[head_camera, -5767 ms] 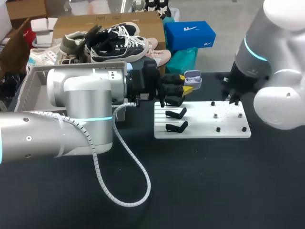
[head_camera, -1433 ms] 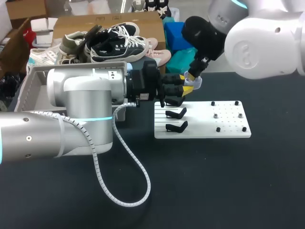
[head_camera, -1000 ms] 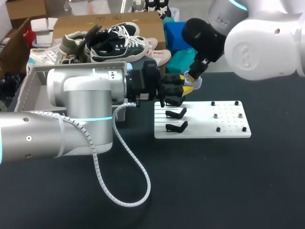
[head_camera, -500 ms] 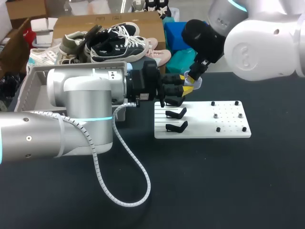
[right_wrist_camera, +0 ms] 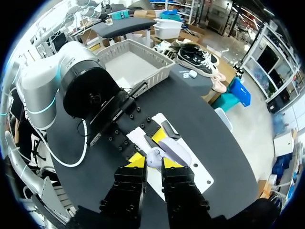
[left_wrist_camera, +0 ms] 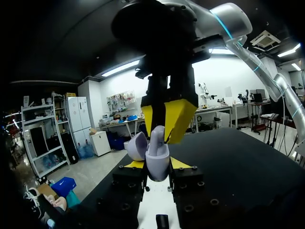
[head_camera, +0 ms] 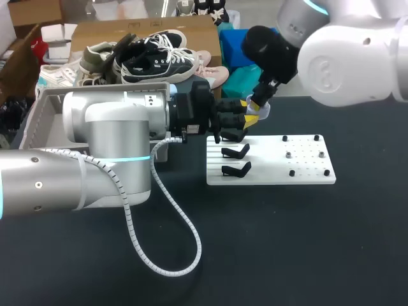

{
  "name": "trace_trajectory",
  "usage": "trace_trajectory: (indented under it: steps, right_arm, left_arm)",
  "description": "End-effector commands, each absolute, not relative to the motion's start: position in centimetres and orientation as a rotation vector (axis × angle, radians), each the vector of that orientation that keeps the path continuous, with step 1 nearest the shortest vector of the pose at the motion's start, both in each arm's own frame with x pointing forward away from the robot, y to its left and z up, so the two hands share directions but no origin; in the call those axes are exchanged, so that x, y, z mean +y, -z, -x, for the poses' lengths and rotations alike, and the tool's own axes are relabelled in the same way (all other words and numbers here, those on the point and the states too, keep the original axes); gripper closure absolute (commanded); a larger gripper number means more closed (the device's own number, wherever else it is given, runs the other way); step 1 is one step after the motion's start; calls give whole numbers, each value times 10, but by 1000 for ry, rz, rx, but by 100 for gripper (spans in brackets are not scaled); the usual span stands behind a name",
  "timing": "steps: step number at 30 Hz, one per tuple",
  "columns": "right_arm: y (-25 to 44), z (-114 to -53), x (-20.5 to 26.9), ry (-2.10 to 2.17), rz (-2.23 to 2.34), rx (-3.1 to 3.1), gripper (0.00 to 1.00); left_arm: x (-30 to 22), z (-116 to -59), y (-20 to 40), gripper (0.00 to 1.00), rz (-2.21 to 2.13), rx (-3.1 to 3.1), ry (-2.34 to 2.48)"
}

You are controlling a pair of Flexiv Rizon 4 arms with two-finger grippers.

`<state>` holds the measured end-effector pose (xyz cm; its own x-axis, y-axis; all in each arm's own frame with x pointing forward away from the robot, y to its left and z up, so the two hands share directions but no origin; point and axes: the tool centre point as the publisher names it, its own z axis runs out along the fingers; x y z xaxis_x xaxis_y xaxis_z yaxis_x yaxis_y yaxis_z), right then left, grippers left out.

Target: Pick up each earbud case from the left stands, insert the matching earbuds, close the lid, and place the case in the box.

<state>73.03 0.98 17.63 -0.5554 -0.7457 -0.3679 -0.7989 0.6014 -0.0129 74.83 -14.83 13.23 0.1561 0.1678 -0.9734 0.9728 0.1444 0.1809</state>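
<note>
Three black stands (head_camera: 237,169) sit at the left end of the white board (head_camera: 306,177). Above its far left corner, the left gripper (left_wrist_camera: 157,164) clamps the open earbud case (left_wrist_camera: 158,156) by its sides. The right gripper (left_wrist_camera: 167,125), fingers narrow, pinches an earbud (left_wrist_camera: 157,136) at the case's mouth.

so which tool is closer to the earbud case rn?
Left. The left tool is shut on the earbud case, a finger on each side. The right tool hangs just above its open top, holding an earbud at the opening.
</note>
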Motion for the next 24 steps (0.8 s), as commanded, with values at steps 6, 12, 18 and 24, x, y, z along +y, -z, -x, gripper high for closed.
trace_trajectory:
  steps: [6,12,18,24]
  right_arm:
    - [-174,-732,10,-221,1258,2505,100]
    - [-173,-731,9,-220,1259,2511,100]
    - [-172,-731,9,-228,1261,2510,69]
    - [-174,-731,9,-231,1265,2505,62]
  left_arm:
    - [-149,-747,-132,100,-1270,1263,884]
    - [-149,-747,-132,100,-1270,1263,884]
    - [-149,-747,-132,100,-1270,1263,884]
    - [-149,-747,-132,100,-1270,1263,884]
